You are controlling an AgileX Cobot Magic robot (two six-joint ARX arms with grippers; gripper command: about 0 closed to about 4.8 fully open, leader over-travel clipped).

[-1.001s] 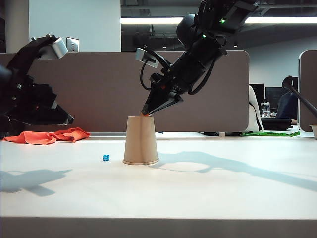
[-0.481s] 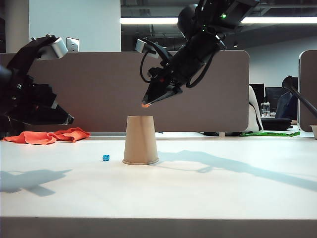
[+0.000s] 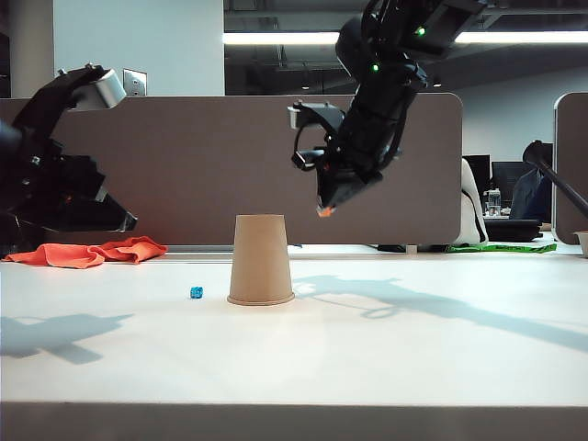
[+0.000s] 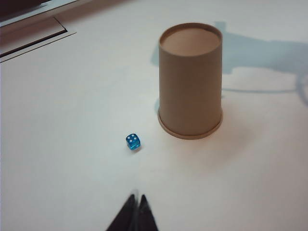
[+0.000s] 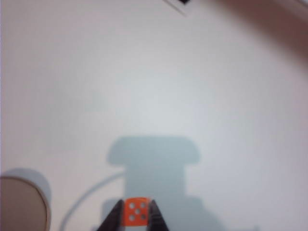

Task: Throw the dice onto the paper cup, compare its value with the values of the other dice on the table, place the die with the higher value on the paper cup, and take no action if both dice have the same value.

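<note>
Right gripper [image 3: 325, 210] hangs in the air above and to the right of the plain tan paper cup [image 3: 261, 259], clear of its top. Its jaws are narrowed onto the tiny orange die [image 5: 136, 211], pinched between the fingertips with a four-pip face toward the wrist camera. The cup stands upside down on the white counter [image 3: 386, 358], flat base up, nothing on it. Tiny bright blue die [image 4: 133, 141] lies on the counter just beside the cup's left side, apart from it, four pips up. Left gripper [image 4: 135, 208] hovers well to the left, above the counter, jaws fully closed and empty. An orange cloth [image 3: 90, 251] lies at the far left.

Step in hand, by judgement: moving the orange die away from the cup. Next move calls for bringing the orange die down to the counter right of the cup and letting go so it lands and stays there.
</note>
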